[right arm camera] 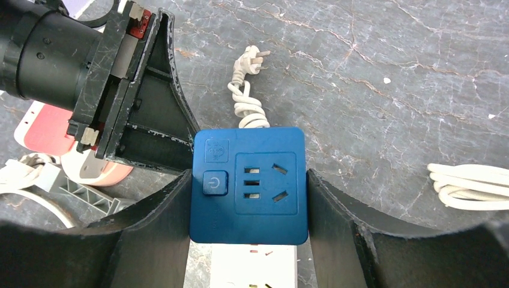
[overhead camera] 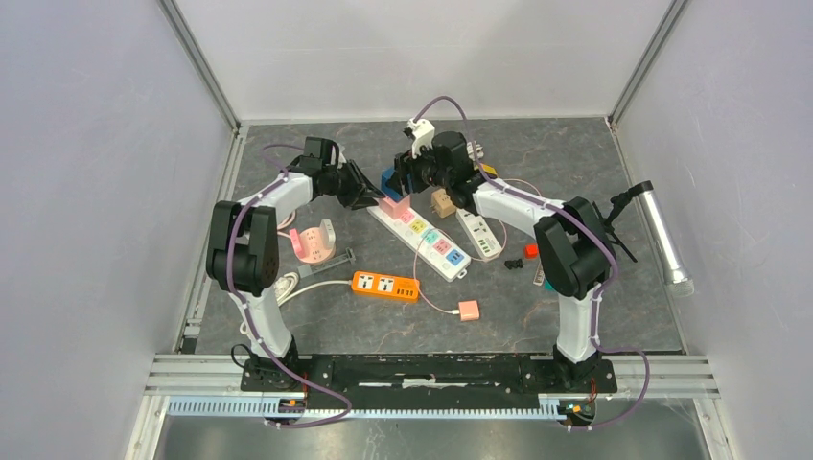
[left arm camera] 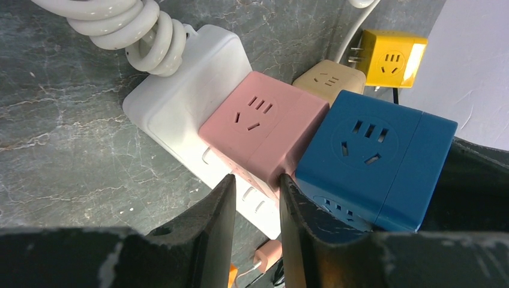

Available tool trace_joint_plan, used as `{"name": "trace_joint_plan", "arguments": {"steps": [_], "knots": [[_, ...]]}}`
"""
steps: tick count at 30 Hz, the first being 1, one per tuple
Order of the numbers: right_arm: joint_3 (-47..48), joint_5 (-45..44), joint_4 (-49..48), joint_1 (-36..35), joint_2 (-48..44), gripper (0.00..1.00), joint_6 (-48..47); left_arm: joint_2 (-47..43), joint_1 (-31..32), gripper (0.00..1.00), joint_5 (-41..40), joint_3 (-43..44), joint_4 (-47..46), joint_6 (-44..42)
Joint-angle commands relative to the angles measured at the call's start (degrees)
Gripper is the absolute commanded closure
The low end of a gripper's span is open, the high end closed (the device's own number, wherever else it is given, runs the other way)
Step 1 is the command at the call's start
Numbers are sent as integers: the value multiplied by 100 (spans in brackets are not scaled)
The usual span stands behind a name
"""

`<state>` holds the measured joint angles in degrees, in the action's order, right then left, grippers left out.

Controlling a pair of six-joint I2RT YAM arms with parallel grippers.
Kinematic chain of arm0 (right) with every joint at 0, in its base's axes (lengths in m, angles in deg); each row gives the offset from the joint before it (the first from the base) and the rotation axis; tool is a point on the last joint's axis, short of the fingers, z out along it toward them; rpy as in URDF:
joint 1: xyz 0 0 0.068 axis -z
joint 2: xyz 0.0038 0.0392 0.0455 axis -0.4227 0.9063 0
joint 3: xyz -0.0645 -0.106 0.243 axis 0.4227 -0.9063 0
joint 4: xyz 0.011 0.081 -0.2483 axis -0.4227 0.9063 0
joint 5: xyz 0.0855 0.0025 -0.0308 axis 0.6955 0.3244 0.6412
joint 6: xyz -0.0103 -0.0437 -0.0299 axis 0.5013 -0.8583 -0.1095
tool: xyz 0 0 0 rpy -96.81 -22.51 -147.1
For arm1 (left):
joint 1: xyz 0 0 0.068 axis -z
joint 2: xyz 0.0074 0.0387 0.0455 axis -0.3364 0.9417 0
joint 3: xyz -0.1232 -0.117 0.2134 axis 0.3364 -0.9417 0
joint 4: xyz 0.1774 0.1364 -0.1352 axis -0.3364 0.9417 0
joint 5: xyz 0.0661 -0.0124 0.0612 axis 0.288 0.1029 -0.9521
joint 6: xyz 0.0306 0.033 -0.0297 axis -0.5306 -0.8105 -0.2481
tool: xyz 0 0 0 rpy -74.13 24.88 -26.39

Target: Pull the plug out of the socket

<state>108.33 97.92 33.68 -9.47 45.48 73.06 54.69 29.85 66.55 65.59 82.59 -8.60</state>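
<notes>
A white power strip (overhead camera: 422,235) with coloured sockets lies diagonally mid-table. A pink cube adapter (overhead camera: 394,204) sits plugged at its far end, seen close in the left wrist view (left arm camera: 264,129). My right gripper (overhead camera: 403,177) is shut on a blue cube plug (right arm camera: 249,183), fingers on its two sides, with the strip (right arm camera: 252,264) showing just beneath it. The blue cube (left arm camera: 375,156) leans against the pink one; its pins are hidden. My left gripper (left arm camera: 257,183) is held above the strip (left arm camera: 180,96) beside the pink cube, fingers slightly apart with nothing between them.
An orange power strip (overhead camera: 385,286) and a pink charger (overhead camera: 468,310) lie nearer the arms. A second white strip (overhead camera: 477,233), a tan cube (left arm camera: 327,81) and a yellow cube (left arm camera: 393,58) lie right of the work. A silver cylinder (overhead camera: 665,240) lies far right.
</notes>
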Motion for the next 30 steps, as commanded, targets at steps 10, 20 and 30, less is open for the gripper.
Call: {"name": "trace_joint_plan", "arguments": {"steps": [10,20,30], "knots": [[316,857,-1687,27,-801,100,705,733,61,64,-1196,-393,1488,-731],[501,275,-1330,-254,-938,100,298,790,61,67,-1226,-443,1487,-731],[483,683,-2293,148,-963,100,1715,858,61,70,-1240,-437,1488,-766]]}}
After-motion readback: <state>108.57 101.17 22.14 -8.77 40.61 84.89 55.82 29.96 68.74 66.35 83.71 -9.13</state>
